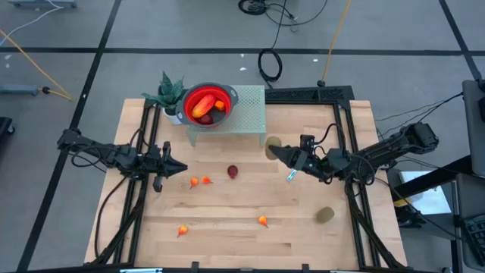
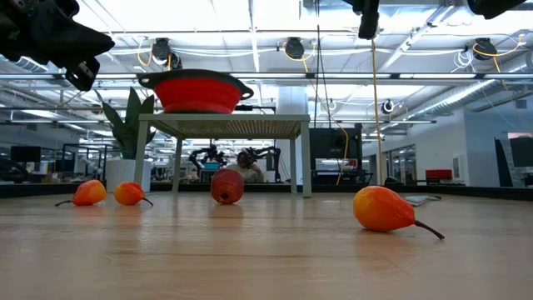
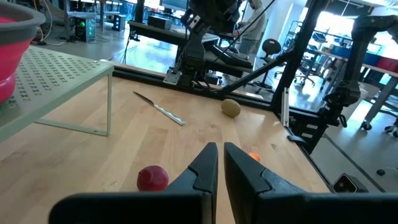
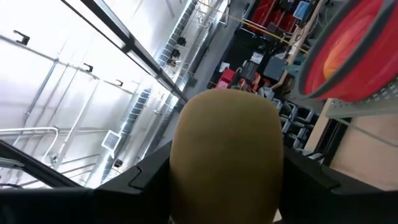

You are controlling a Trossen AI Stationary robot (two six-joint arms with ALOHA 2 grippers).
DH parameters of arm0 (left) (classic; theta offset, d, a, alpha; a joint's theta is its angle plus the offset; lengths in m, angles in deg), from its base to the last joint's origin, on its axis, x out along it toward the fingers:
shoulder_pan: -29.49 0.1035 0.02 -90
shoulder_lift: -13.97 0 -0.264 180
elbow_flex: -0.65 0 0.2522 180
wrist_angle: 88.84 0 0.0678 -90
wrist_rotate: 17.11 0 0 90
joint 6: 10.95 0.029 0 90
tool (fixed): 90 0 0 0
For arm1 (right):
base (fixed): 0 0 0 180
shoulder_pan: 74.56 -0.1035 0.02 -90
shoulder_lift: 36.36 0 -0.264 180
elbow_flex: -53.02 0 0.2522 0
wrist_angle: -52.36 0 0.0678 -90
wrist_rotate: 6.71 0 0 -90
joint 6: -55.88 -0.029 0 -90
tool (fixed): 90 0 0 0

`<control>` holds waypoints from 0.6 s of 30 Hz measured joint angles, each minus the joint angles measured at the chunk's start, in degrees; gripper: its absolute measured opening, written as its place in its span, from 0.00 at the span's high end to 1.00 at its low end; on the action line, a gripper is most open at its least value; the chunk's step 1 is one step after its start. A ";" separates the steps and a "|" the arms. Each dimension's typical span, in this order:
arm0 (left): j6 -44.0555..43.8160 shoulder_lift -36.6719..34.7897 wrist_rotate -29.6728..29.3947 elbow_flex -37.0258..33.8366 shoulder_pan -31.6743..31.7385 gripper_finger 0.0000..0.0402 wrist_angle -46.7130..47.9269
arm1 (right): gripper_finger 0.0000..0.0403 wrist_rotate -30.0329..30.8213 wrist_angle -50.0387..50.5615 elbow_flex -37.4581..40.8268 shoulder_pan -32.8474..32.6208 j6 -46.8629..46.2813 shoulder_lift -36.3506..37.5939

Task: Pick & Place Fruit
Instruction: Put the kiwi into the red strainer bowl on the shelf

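Carrying a brownish-green oval fruit point(image 4: 227, 155), your right tool point(image 1: 274, 151) sits right of centre in the high view, just below the lower right corner of the pale green stand point(image 1: 250, 114). Its fingers are clamped on the fruit, which fills the right wrist view.

The main risk is the carry still ahead: the red bowl point(image 1: 206, 102) sits on top of the stand at the upper centre of the high view, so you must bring the fruit over the stand's edge and the bowl's grey rim. Come in too low and the fruit or the fingers could strike the stand, nudge the bowl, or knock the fruit loose. A smooth oval may also slip if the grip is off-centre. The blue-and-white stick point(image 1: 291, 176) lies just below the right tool; do not sweep it.

Your left tool point(image 1: 180, 167) waits at the left of the high view with its fingers closed on nothing, pointing toward the dark red round fruit point(image 1: 233, 172) near the centre.

Left on the tabletop point(image 1: 227, 235) are two tiny orange pieces point(image 1: 199, 181) left of centre, one point(image 1: 183, 230) at lower left, one point(image 1: 262, 221) at lower centre, and a second brownish-green oval point(image 1: 325, 214) at lower right.
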 joint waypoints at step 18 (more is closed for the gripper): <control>5.41 0.01 -0.11 0.00 0.01 0.94 0.00 | 0.48 1.48 0.72 0.00 6.40 30.75 0.00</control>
